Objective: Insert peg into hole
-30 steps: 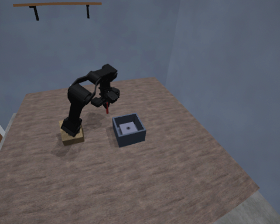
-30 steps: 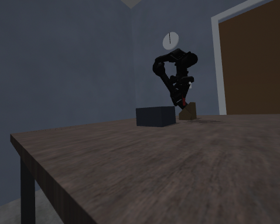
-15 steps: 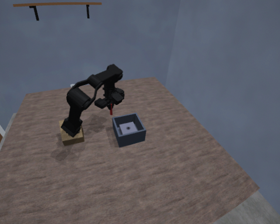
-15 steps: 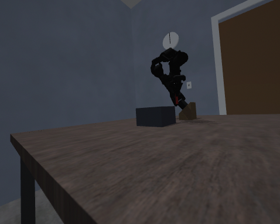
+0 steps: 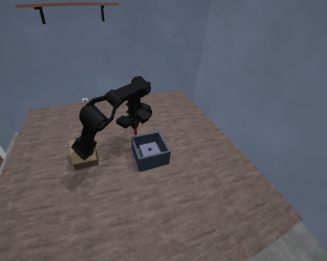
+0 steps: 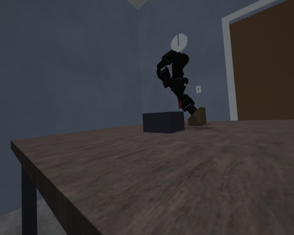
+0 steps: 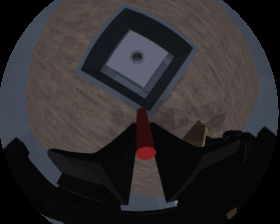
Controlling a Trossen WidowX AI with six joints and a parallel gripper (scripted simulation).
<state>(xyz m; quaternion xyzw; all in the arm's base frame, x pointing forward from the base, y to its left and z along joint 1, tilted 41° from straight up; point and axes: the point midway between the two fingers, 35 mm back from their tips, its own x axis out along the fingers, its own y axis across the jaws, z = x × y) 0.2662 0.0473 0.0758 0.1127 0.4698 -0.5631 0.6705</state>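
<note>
My gripper (image 5: 135, 125) (image 7: 143, 126) is shut on the red peg (image 5: 135, 130) (image 6: 179, 104) (image 7: 144, 136), which hangs upright from the fingers, tip down. It is held in the air just behind the back left wall of the open dark blue box (image 5: 157, 162) (image 6: 163, 122) (image 7: 99, 52), above rim height. A light grey plate (image 5: 146, 151) (image 7: 121, 55) lies on the box floor, with a small dark hole (image 5: 150, 149) (image 7: 136, 56) in its middle. In the wrist view the box lies ahead of the peg tip. In the exterior view the box hides its inside.
The arm's tan base block (image 5: 85, 161) (image 6: 199, 116) (image 7: 195, 133) stands left of the box on the brown table (image 5: 180, 201) (image 6: 181, 175). The table edges are far from the box. A wall shelf (image 5: 67, 5) hangs high behind.
</note>
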